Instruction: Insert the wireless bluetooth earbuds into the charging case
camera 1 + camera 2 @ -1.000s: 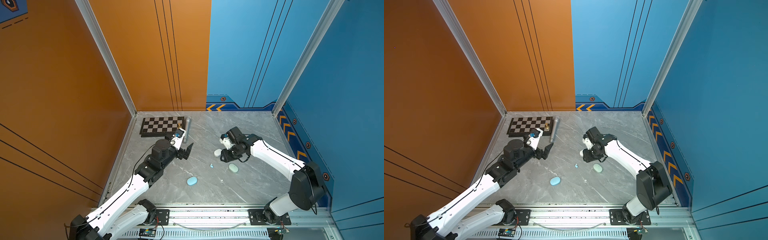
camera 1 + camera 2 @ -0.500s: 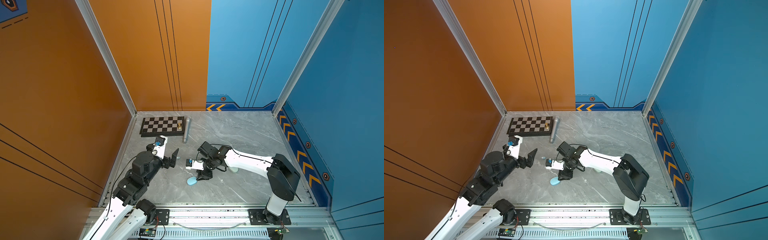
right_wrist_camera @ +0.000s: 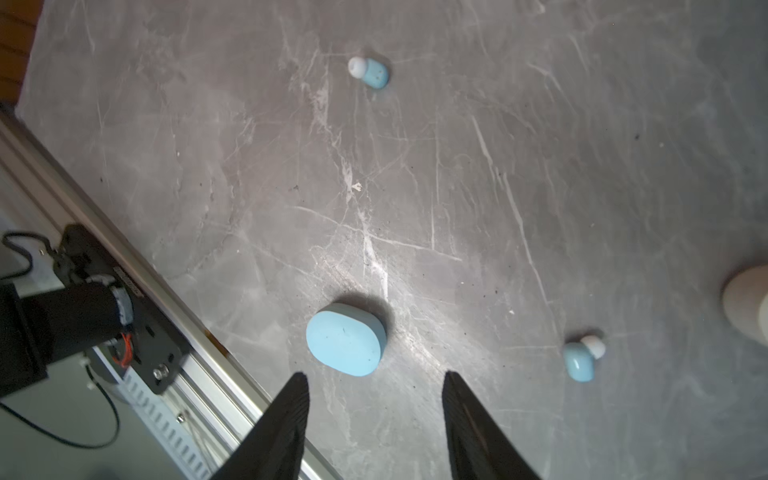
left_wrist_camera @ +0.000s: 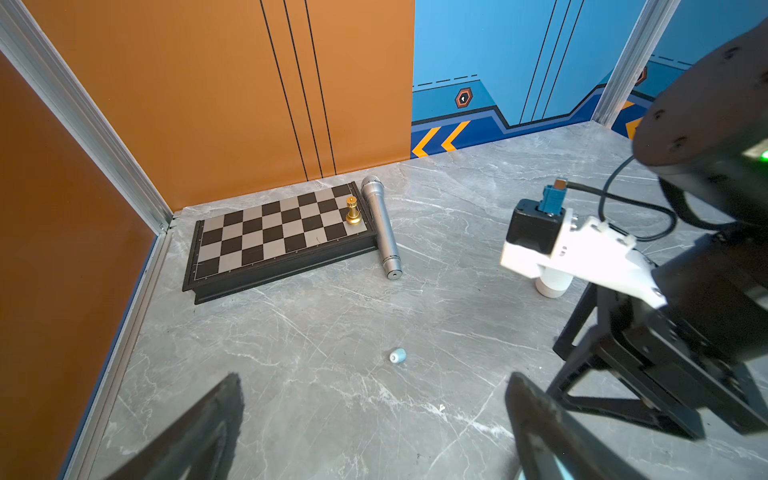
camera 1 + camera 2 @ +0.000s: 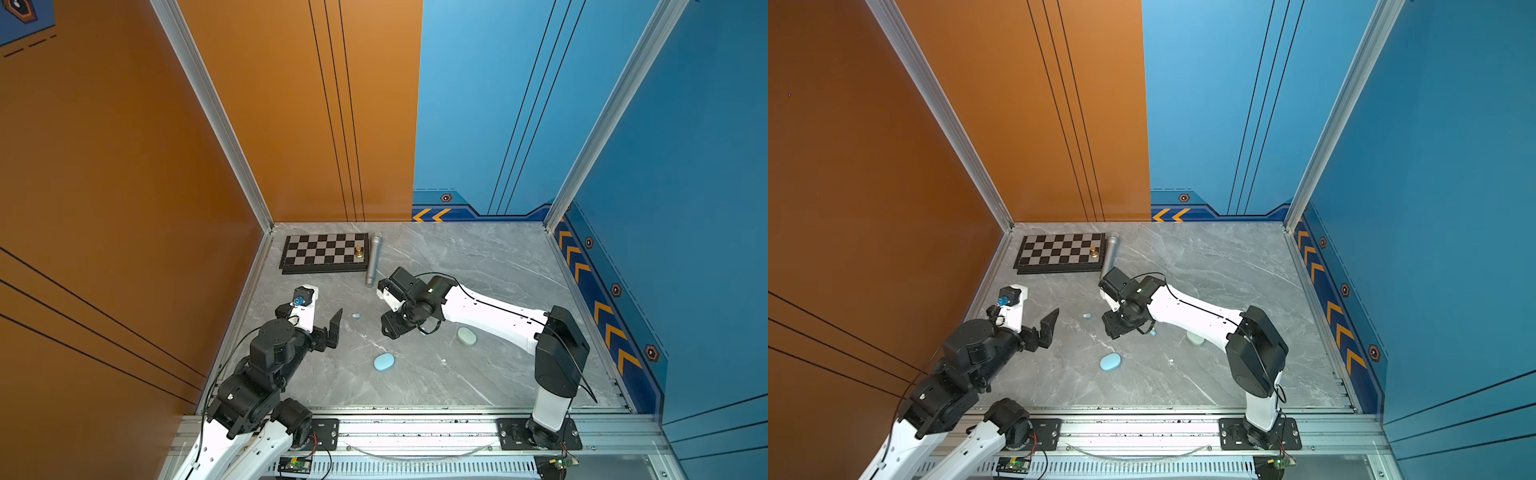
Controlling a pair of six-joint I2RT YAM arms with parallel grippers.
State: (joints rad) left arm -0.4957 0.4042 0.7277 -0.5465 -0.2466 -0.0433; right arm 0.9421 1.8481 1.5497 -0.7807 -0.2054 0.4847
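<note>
Two light blue earbuds lie on the grey table: one [image 5: 355, 316] [image 5: 1086, 316] [image 4: 397, 355] [image 3: 371, 72] between the arms, the other [image 5: 1153, 332] [image 3: 579, 359] beside my right gripper. The light blue charging case [image 5: 383, 361] [image 5: 1110, 362] [image 3: 345, 338] lies shut nearer the front. A pale green case [image 5: 466, 336] sits by the right arm, and a white case [image 4: 552, 286] [image 3: 748, 307] stands under the right wrist. My right gripper [image 5: 392, 326] [image 3: 376, 376] hangs open and empty just short of the blue case. My left gripper [image 5: 322, 328] [image 4: 374, 376] is wide open and empty, short of the first earbud.
A black and silver chessboard [image 5: 324, 253] [image 4: 278, 232] with a gold piece [image 5: 359, 251] lies at the back left, with a silver microphone [image 5: 374, 259] [image 4: 380, 224] along its right side. An aluminium rail [image 5: 415, 428] runs along the table's front edge.
My right gripper swung from the right side out to the blue case and came back to the middle, its jaws widening. The left arm pulled back toward the front left.
</note>
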